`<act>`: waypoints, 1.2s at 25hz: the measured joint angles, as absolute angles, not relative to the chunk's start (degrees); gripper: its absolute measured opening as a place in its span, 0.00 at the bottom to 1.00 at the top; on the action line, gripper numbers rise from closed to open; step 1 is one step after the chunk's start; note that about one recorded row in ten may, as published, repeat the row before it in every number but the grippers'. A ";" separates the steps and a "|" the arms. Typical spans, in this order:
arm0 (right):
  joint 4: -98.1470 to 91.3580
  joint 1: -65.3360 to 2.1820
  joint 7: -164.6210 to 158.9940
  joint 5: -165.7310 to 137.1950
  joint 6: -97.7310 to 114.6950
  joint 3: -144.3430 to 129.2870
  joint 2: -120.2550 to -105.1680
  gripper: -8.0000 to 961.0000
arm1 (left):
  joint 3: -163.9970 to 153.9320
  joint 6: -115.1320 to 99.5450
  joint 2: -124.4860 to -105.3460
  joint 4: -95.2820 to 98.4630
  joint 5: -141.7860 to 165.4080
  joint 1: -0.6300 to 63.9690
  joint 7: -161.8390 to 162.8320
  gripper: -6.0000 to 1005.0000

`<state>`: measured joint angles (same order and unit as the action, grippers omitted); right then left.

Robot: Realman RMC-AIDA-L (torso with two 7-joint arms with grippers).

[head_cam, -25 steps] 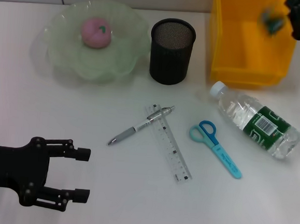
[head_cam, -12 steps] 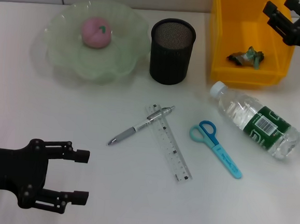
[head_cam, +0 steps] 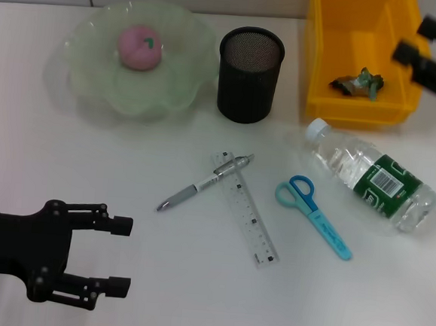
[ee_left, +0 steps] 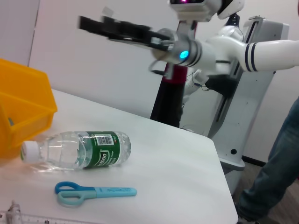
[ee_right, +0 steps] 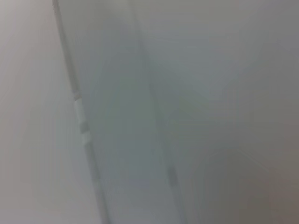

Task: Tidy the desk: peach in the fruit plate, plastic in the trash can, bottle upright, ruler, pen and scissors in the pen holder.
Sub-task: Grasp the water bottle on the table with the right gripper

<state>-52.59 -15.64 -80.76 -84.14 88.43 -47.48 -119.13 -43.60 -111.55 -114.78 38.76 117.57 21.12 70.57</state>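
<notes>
Hovering beside trash can (head_cam: 358,106) rim, right end effector (head_cam: 419,54) open, empty

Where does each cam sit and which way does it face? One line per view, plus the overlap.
Head view: high on the robot, looking down at the desk; shows the left end effector low at the near edge and the right end effector beside the yellow bin.
Left wrist view: low over the desk, facing across it toward the right end effector raised in the air.
Right wrist view: only a blurred pale surface; none of the robot shows.
Shared by head and left wrist views: bottle, scissors, yellow bin.
</notes>
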 joint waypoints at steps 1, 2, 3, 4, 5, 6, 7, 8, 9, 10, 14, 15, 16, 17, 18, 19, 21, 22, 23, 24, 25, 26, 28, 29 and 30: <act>-54.54 -15.33 -82.61 -86.67 91.29 -46.14 -119.16 0.74 | -43.72 -111.55 -114.79 38.76 117.67 21.23 70.58 0.82; -58.23 -15.21 -85.78 -91.73 97.35 -43.57 -119.19 0.74 | -43.82 -111.53 -114.85 38.77 117.70 21.31 70.58 0.82; -58.23 -15.21 -85.78 -91.73 97.35 -43.57 -119.19 0.74 | -43.88 -111.51 -114.88 38.76 117.71 21.34 70.58 0.82; -60.95 -15.20 -88.38 -96.13 101.78 -41.93 -119.15 0.74 | -43.89 -111.46 -114.93 38.76 117.71 21.38 70.58 0.82; -60.95 -15.20 -88.38 -96.13 101.78 -41.93 -119.15 0.74 | -43.89 -111.46 -114.93 38.76 117.71 21.38 70.58 0.82; -62.35 -15.20 -89.56 -98.63 103.67 -41.30 -119.11 0.75 | -43.92 -111.25 -115.12 38.76 117.72 21.51 70.58 0.82; -65.06 -15.29 -91.75 -103.67 106.85 -40.26 -119.06 0.75 | -43.92 -111.14 -115.33 38.76 117.73 21.70 70.58 0.82; -65.06 -15.29 -91.75 -103.67 106.85 -40.26 -119.06 0.75 | -43.92 -111.14 -115.33 38.76 117.73 21.70 70.58 0.82; -66.02 -15.37 -92.65 -105.60 108.00 -39.86 -119.05 0.75 | -43.92 -111.08 -115.40 38.76 117.74 21.81 70.58 0.82; -67.13 -15.47 -93.56 -107.35 109.03 -39.34 -119.05 0.76 | -43.92 -110.90 -115.51 38.76 117.75 22.03 70.60 0.82; -75.19 -16.05 -99.57 -114.27 111.17 -38.44 -119.06 0.76 | -43.99 -109.99 -115.62 38.76 117.78 22.74 71.35 0.82; -75.19 -16.05 -99.57 -114.27 111.17 -38.44 -119.06 0.77 | -44.02 -109.81 -115.66 38.76 117.78 22.97 71.67 0.82; -77.78 -16.50 -102.08 -115.95 111.25 -38.55 -119.06 0.77 | -44.04 -109.66 -115.71 38.74 117.83 23.18 72.00 0.82; -82.42 -17.77 -107.19 -119.37 111.36 -39.14 -119.07 0.77 | -44.05 -109.60 -115.82 38.70 118.17 23.48 72.22 0.82; -82.42 -17.77 -107.19 -119.37 111.36 -39.14 -119.07 0.77 | -44.05 -109.60 -115.82 38.70 118.17 23.48 72.22 0.82; -84.73 -18.81 -110.28 -121.80 111.41 -39.91 -119.08 0.77 | -44.04 -109.57 -115.87 38.68 118.37 23.54 72.25 0.82; -88.05 -21.15 -114.89 -126.10 111.47 -41.88 -119.08 0.78 | -44.04 -109.48 -116.06 38.67 118.58 23.65 72.25 0.82; -90.20 -24.25 -119.38 -131.82 111.50 -44.72 -119.09 0.78 | -44.04 -109.48 -116.06 38.67 118.58 23.65 72.25 0.82; -90.39 -25.56 -121.06 -134.28 111.30 -45.80 -119.09 0.78 | -44.04 -109.41 -116.12 38.67 118.60 23.67 72.25 0.82; -90.39 -25.56 -121.06 -134.28 111.30 -45.80 -119.09 0.78 | -44.03 -109.27 -116.22 38.67 118.66 23.72 72.25 0.82; -90.48 -26.93 -122.55 -136.77 110.89 -46.99 -119.09 0.79 | -44.03 -109.27 -116.22 38.67 118.66 23.72 72.25 0.82; -90.23 -27.97 -123.83 -139.10 110.11 -48.06 -119.09 0.79 | -44.03 -109.25 -116.24 38.67 118.68 23.73 72.25 0.82; -89.45 -29.38 -126.37 -143.01 107.77 -50.34 -119.09 0.79 | -44.03 -109.23 -116.29 38.67 118.69 23.74 72.25 0.82; -88.81 -29.89 -127.54 -144.67 106.07 -52.05 -119.09 0.79 | -44.04 -109.16 -116.29 38.67 118.77 23.74 72.25 0.82; -88.16 -30.22 -128.34 -145.85 104.65 -53.34 -119.08 0.80 | -44.03 -109.06 -116.29 38.67 118.87 23.74 72.25 0.82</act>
